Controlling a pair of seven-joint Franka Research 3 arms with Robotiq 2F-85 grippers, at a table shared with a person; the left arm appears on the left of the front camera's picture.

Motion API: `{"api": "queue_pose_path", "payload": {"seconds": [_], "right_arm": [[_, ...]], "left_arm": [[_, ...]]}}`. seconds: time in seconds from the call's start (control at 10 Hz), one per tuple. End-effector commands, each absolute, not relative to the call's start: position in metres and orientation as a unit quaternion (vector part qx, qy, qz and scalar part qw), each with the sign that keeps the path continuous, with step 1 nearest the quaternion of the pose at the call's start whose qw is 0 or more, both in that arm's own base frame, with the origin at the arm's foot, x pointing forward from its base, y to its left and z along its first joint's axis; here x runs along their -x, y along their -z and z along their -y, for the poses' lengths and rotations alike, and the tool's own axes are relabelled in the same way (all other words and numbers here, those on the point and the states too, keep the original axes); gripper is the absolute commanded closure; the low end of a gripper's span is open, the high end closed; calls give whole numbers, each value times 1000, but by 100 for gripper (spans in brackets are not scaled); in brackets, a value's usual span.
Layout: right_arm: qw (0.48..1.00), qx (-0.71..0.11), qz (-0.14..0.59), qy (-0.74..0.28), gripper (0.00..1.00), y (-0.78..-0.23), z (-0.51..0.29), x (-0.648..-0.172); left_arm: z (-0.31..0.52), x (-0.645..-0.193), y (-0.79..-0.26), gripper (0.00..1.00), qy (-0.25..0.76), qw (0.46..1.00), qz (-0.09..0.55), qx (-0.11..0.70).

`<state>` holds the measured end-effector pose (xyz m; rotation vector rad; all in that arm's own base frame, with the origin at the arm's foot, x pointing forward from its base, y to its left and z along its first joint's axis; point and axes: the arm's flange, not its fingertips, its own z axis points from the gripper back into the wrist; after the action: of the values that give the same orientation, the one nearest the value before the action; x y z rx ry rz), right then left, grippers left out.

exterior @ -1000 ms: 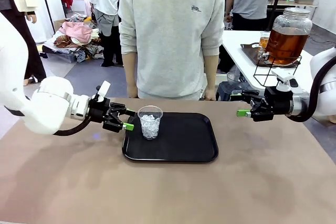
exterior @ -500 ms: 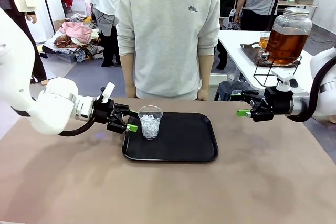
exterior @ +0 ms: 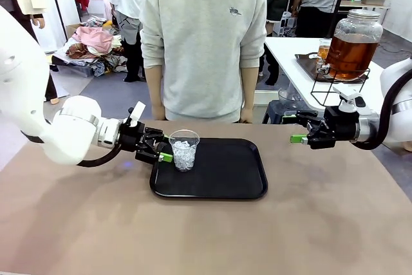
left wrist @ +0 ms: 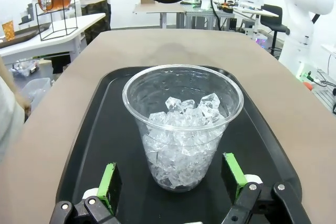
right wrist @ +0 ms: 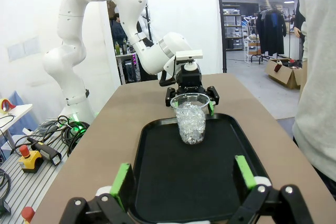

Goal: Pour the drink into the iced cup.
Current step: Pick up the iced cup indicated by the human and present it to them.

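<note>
Center-left of front view: iced cup (exterior: 184,149) upright on black tray (exterior: 225,175), near tray's left end. Left gripper (exterior: 165,148) at cup's left side, jaws spread fully, nothing held. In wrist view green pads (left wrist: 109,184) flank cup base, gap on each side. Right gripper (exterior: 294,129) right of tray, likewise wide open, empty. Drink (exterior: 351,56) upper right of frame, inside glass dispenser jar (exterior: 360,27) on white side table (exterior: 290,53). Person (exterior: 203,37) top center, behind tray.

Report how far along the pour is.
Done: iced cup stands on the tray. In hand: open left claw flanks the cup, pads not touching. Left: gripping, then filling; the cup holds only ice, the drink sits in its dispenser on another table. Right claw open, empty.
</note>
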<state>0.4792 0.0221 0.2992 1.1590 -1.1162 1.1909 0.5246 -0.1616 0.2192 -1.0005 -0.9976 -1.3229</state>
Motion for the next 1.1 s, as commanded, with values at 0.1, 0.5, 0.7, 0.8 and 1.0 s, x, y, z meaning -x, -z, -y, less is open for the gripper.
{"api": "queue_pose_path", "payload": {"seconds": [0.1, 0.5, 0.7, 0.8, 1.0], "right_arm": [[539, -485, 472, -502, 0, -302, -23, -480], [539, -485, 472, -502, 0, -302, -23, -480], [539, -485, 472, -502, 0, -302, -23, -480], [539, -485, 472, -502, 0, -302, -23, -480], [539, -485, 472, -502, 0, -302, -23, -480]], "left_arm": [[172, -529, -217, 0, 559, 565, 428, 430], [184, -530, -215, 0, 562, 563, 418, 439], [189, -531, -215, 0, 563, 562, 413, 444], [191, -531, -214, 0, 561, 562, 411, 447], [196, -532, -213, 0, 555, 565, 411, 452]]}}
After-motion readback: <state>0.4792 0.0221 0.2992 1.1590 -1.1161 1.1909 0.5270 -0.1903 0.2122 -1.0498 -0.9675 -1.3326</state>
